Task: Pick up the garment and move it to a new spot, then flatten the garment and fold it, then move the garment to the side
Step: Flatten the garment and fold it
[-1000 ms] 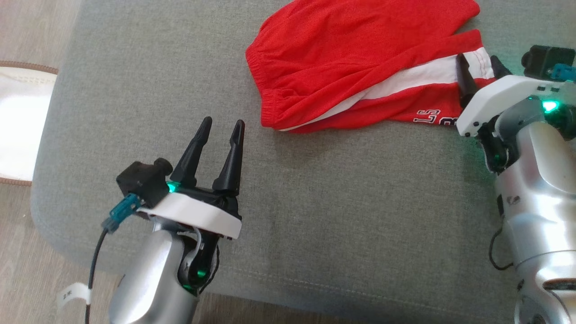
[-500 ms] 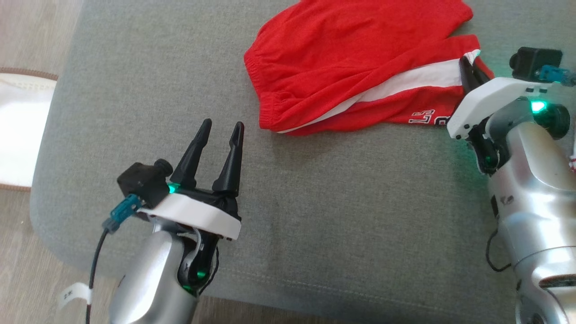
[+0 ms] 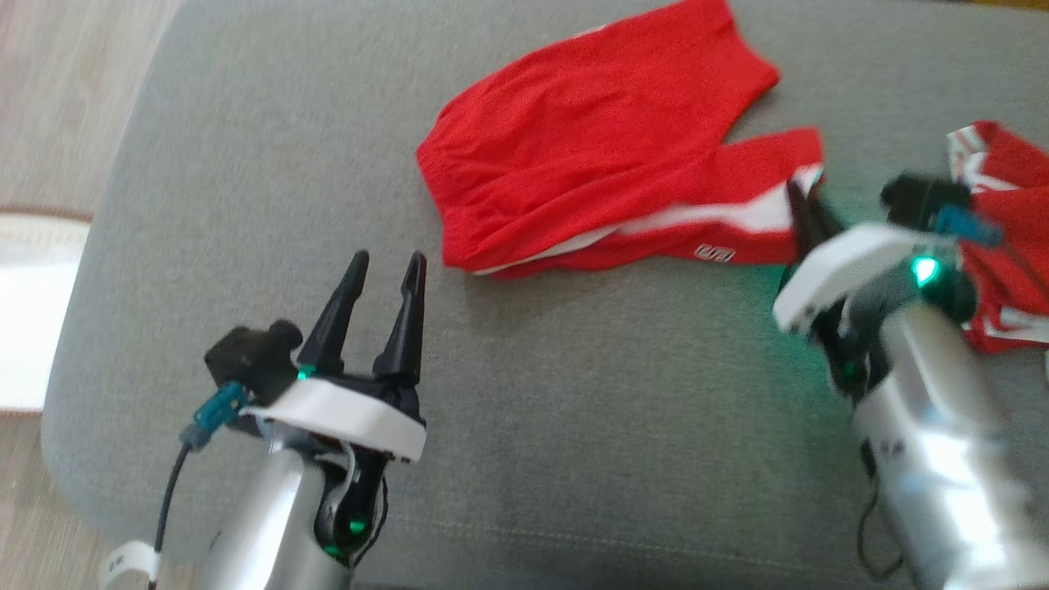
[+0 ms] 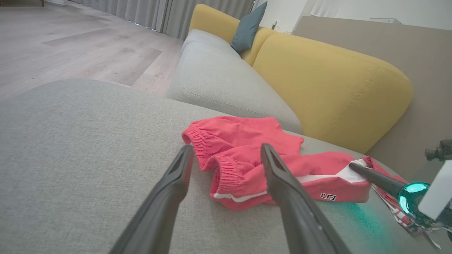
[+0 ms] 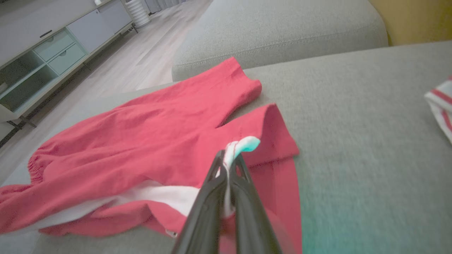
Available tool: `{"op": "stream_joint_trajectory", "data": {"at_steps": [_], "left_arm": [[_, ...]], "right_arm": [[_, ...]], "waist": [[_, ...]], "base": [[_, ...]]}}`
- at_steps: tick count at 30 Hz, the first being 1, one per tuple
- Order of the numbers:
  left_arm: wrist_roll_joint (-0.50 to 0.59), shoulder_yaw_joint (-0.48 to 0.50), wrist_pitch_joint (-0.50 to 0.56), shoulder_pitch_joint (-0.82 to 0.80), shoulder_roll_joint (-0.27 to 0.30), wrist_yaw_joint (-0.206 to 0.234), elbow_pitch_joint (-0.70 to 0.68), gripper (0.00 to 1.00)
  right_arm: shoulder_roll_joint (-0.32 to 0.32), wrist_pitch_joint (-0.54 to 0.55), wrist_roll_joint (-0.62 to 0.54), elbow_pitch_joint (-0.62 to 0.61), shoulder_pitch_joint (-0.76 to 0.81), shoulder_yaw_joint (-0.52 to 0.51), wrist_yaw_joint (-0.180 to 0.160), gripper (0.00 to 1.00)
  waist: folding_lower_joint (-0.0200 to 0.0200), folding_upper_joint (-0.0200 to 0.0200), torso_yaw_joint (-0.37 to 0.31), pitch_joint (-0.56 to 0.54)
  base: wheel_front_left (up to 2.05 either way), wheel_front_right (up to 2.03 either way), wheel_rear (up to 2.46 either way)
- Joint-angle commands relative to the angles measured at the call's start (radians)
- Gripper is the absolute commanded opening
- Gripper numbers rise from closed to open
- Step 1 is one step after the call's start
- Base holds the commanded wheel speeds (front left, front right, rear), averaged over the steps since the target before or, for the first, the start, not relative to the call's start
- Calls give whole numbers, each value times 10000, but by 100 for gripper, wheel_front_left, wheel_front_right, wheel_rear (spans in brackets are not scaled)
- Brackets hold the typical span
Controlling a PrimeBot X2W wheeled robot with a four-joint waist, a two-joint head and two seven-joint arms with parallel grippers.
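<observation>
Red shorts (image 3: 590, 180) with a white side stripe lie crumpled on the grey cushion (image 3: 574, 393), also seen from the left wrist (image 4: 247, 158) and the right wrist (image 5: 141, 141). My right gripper (image 3: 799, 201) is shut on the white-striped leg hem of the shorts; in the right wrist view the hem folds up between its closed fingertips (image 5: 229, 158). My left gripper (image 3: 385, 266) stands open over bare cushion, a short way left of and nearer than the waistband, with nothing between its fingers (image 4: 176, 176).
A second red and white garment (image 3: 1000, 246) lies at the right edge of the cushion, behind my right wrist. Wood floor (image 3: 74, 106) and a pale rug (image 3: 33, 311) lie off the cushion's left edge. A yellow sofa back (image 4: 328, 81) rises beyond.
The head camera has shifted, bringing the second garment into view at the right. My right gripper closed onto the shorts' striped hem and drew it left; the left gripper has held its pose.
</observation>
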Motion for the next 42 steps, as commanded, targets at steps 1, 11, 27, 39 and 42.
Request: {"op": "stream_joint_trajectory", "data": {"at_steps": [1, 11, 27, 39, 42], "left_arm": [[86, 357, -76, -16, 85, 79, -273, 100], [65, 467, -76, 482, 85, 195, -344, 100], [231, 404, -76, 698, 85, 83, -132, 100], [365, 480, -76, 980, 85, -33, 13, 100], [632, 373, -76, 1030, 161, -134, 282, 100]], "right_arm": [[137, 148, 259, -669, 344, 267, 65, 0], [72, 1615, 775, -3431, 3340, 102, 65, 0], [603, 1975, -611, -5896, 5715, -925, 65, 100], [676, 122, -662, -6791, 6128, -1757, 65, 100], [677, -239, -510, -6866, 6180, -1785, 65, 100]], "waist": [[0, 0, -332, -470], [0, 0, -867, -1298], [0, 0, -1204, -1308], [0, 0, -1198, -1590], [0, 0, -1251, -1529]], "base": [[0, 0, 0], [0, 0, 0], [0, 0, 0], [0, 0, 0], [0, 0, 0]]}}
